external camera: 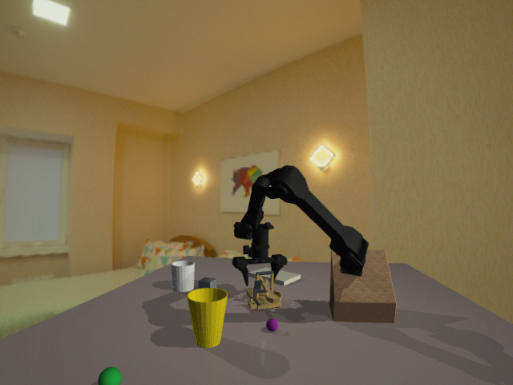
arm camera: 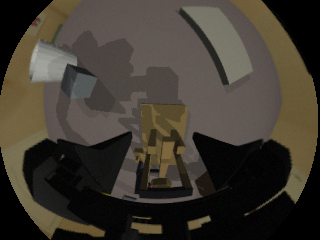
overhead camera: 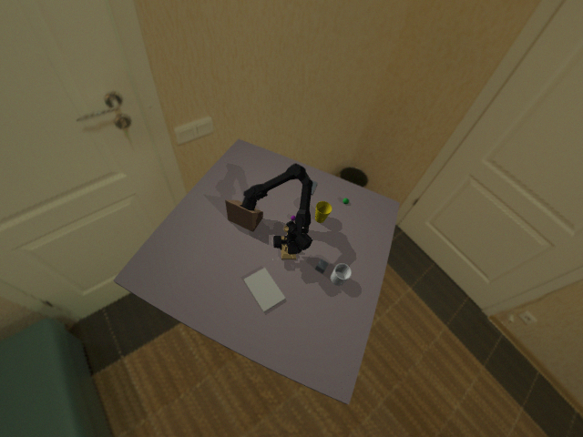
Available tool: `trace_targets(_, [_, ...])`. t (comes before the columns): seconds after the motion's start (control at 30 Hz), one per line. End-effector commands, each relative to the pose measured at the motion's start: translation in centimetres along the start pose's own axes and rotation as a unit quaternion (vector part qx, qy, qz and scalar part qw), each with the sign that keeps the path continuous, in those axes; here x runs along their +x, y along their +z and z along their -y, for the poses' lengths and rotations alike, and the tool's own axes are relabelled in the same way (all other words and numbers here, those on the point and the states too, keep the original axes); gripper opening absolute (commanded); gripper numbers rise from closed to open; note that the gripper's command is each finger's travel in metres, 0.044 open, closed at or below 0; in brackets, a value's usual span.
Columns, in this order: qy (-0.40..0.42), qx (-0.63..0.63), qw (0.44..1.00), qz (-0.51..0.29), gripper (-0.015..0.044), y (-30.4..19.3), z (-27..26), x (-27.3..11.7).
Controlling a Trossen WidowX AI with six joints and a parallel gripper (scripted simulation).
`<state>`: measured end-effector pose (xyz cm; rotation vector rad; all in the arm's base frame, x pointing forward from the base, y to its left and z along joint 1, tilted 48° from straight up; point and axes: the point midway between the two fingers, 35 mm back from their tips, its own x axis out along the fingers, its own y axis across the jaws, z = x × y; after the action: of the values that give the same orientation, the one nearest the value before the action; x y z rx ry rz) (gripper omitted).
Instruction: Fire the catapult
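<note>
The small wooden catapult (overhead camera: pixel 288 257) (external camera: pixel 264 305) (arm camera: pixel 165 117) stands upright on the table. My gripper (external camera: pixel 263 281) (arm camera: pixel 163 135) is open and empty, pointing down just above the catapult, with one finger on each side of its frame. The white mug (overhead camera: pixel 340 275) (external camera: pixel 183 277) (arm camera: pixel 47 62) stands upright beyond the catapult's flat end, off to the left in the wrist view. A purple ball (overhead camera: pixel 293 218) (external camera: pixel 272 325) lies on the table near the catapult's spoon end. A green ball (overhead camera: pixel 345 200) (external camera: pixel 109 377) lies farther off. The catapult's cup is partly hidden; no ball shows in it.
A grey cube (overhead camera: pixel 322 266) (external camera: pixel 207 283) (arm camera: pixel 79 82) sits between catapult and mug, close to the mug. A yellow cup (overhead camera: pixel 322 212) (external camera: pixel 207 318) stands near the purple ball. A pale flat slab (overhead camera: pixel 264 289) (arm camera: pixel 220 42) and a brown block (overhead camera: pixel 242 216) (external camera: pixel 363 289) at the arm's base also stand here.
</note>
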<state>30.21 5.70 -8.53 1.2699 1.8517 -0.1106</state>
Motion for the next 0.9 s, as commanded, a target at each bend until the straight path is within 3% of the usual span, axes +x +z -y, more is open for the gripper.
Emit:
trace_targets(0.0, [0.0,0.006,1.0,-0.005,0.044,-0.17,0.29,0.89])
trace_targets(0.33, [0.0,0.006,1.0,-0.006,0.044,-0.26,0.35,1.76])
trace_targets(0.7, [-0.001,0.001,1.0,-0.002,0.0151,-0.17,0.16,1.47])
trace_targets(0.87, [-0.001,0.001,1.0,-0.002,0.0118,-0.17,0.16,1.47])
